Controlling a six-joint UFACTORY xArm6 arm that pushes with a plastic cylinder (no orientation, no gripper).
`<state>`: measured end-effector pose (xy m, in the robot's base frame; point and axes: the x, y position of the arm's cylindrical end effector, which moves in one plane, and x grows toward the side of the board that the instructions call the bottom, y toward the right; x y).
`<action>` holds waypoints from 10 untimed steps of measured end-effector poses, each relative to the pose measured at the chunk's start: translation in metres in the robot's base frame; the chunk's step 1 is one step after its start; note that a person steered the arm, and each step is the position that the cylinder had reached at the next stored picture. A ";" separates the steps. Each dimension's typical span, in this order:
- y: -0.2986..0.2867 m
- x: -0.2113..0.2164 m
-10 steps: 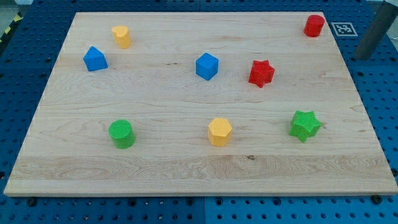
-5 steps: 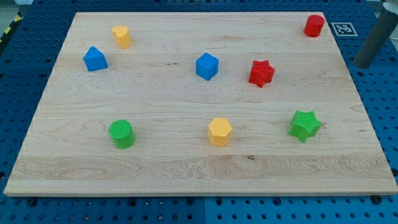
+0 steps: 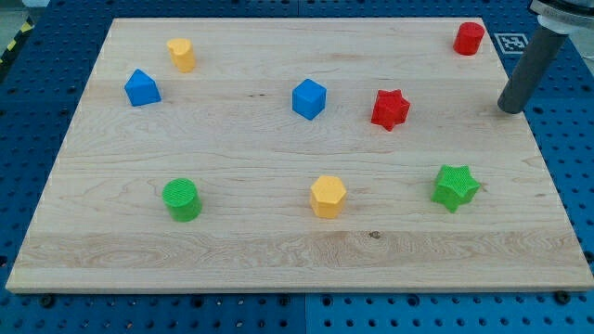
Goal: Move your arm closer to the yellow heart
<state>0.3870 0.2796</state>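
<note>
Noted yellow heart (image 3: 182, 54) at far left of board (image 3: 278, 250), lobes hard to make out from here. Found my tip (image 3: 510, 109) at far right edge, well apart from it, touching no block. Carried no claw: plain rod only, so nothing to part or clamp.

Judged heart light, stiff, likely plastic, apt to slide easily on smooth wood and to spin if nudged off-centre. Could not be held, only pushed on a flat side; needed approach only, no contact.

Logged neighbours: red cylinder (image 3: 470, 38) just beyond tip, at far right corner; red star (image 3: 390, 109) and blue cube (image 3: 309, 98) sat near the straight line leftward, most likely to get clipped. Saw blue block (image 3: 141, 88) just near-left of heart, to be spared on arrival. Placed green star (image 3: 455, 186), yellow hexagon (image 3: 328, 196) and green cylinder (image 3: 181, 199) along near side, out of the way. Judged far strip of board the safer lane.
</note>
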 end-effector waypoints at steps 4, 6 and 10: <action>-0.089 -0.041; -0.200 -0.115; -0.495 -0.191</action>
<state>0.1958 -0.2152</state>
